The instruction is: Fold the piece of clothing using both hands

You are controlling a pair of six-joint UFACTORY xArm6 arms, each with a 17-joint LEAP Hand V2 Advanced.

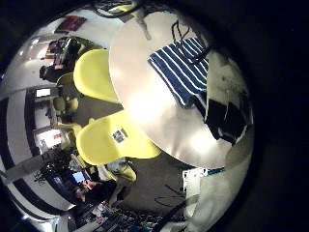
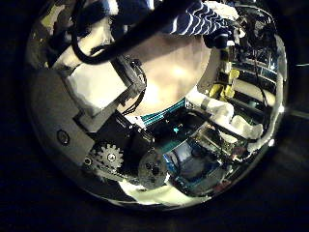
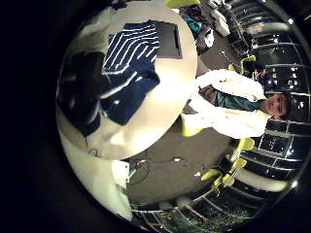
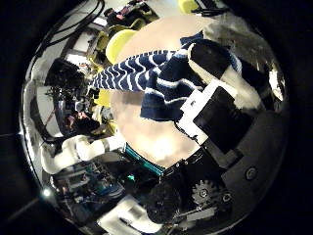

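A striped garment (image 1: 182, 70) lies partly on a round table (image 1: 145, 97) in the left little finger side palm view. In the left thumb side palm view the striped cloth (image 2: 193, 17) sits close at the tips of my left hand (image 2: 106, 87), whose fingers curl onto it. In the right thumb side palm view the garment (image 4: 147, 73) hangs lifted from the curled fingers of my right hand (image 4: 210, 98), above the table (image 4: 171, 137). The right little finger side palm view shows the garment (image 3: 131, 53) with one part turned over on the table (image 3: 146, 107).
Two chairs (image 1: 97, 77) stand against the table's edge in the left little finger side palm view. A white arm (image 4: 88, 147) shows beyond the table in the right thumb side palm view. A dark bulky shape (image 3: 83, 87) lies beside the garment.
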